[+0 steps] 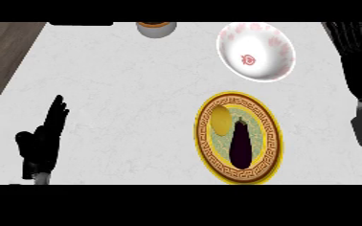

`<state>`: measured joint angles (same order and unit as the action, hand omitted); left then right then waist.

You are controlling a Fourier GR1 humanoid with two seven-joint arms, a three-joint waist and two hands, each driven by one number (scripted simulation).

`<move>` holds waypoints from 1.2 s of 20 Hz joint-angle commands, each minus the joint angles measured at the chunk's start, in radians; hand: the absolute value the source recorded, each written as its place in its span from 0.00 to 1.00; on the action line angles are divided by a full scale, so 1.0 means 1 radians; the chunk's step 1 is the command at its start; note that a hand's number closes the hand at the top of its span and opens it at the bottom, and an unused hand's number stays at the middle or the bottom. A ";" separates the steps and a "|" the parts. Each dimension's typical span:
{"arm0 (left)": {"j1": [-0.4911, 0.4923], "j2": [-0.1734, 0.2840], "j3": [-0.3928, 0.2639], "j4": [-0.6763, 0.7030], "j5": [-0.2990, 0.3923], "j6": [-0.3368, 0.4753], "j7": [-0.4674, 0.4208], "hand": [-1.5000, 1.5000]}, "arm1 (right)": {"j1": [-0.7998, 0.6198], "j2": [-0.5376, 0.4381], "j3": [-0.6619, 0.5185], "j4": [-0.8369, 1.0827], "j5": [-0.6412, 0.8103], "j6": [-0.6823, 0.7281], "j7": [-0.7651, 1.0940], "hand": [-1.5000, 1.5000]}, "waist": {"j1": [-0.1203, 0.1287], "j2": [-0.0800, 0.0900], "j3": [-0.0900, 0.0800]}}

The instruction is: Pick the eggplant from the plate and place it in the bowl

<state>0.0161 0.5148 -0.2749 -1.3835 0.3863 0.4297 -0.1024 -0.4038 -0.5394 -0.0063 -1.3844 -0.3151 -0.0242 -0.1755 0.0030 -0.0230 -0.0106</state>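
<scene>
A dark purple eggplant (240,146) lies lengthwise on a yellow plate with a patterned rim (206,149), right of centre near the front. Beside its stem end, a yellow rounded piece of food (220,120) rests on the same plate. Behind the plate stands a white bowl with pink markings (256,51), with nothing in it. My left hand (42,139) rests open at the lower left, fingers up, far from the plate. At the right edge a dark shape (351,72) shows, apparently my right hand, cut off by the frame and apart from the eggplant.
A small grey cup with a brown top (155,28) stands at the counter's back edge. A dark wooden strip (16,45) borders the white counter on the left. Bare counter lies between my left hand and the plate.
</scene>
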 commanded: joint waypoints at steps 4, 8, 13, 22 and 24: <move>-0.162 0.037 0.078 -0.101 0.008 -0.028 -0.034 0.50 | -0.039 0.255 0.244 -0.101 -0.079 0.073 0.130 0.00 | 0.025 0.016 0.011; -0.211 0.060 0.107 -0.109 0.041 -0.079 -0.035 0.50 | -0.056 0.212 0.388 -0.058 0.307 -0.192 0.182 0.00 | 0.005 0.007 0.000; -0.221 0.075 0.169 -0.105 0.080 -0.106 -0.029 0.50 | 0.148 0.396 0.607 -0.189 0.546 -0.462 0.166 0.00 | -0.020 0.012 0.009; -0.192 0.099 0.211 -0.105 0.095 -0.142 -0.010 0.50 | 0.153 0.128 0.653 -0.544 0.857 -0.293 0.745 0.00 | -0.034 0.005 0.006; -0.165 0.082 0.214 -0.112 0.092 -0.147 -0.047 0.50 | 0.118 0.099 0.637 -0.624 0.872 -0.198 0.891 0.00 | -0.025 0.005 0.006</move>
<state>-0.1845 0.5998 -0.0739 -1.4718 0.4734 0.2913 -0.1339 -0.2628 -0.3659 0.6399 -1.8703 0.4807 -0.3310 0.4806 -0.0280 -0.0149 -0.0043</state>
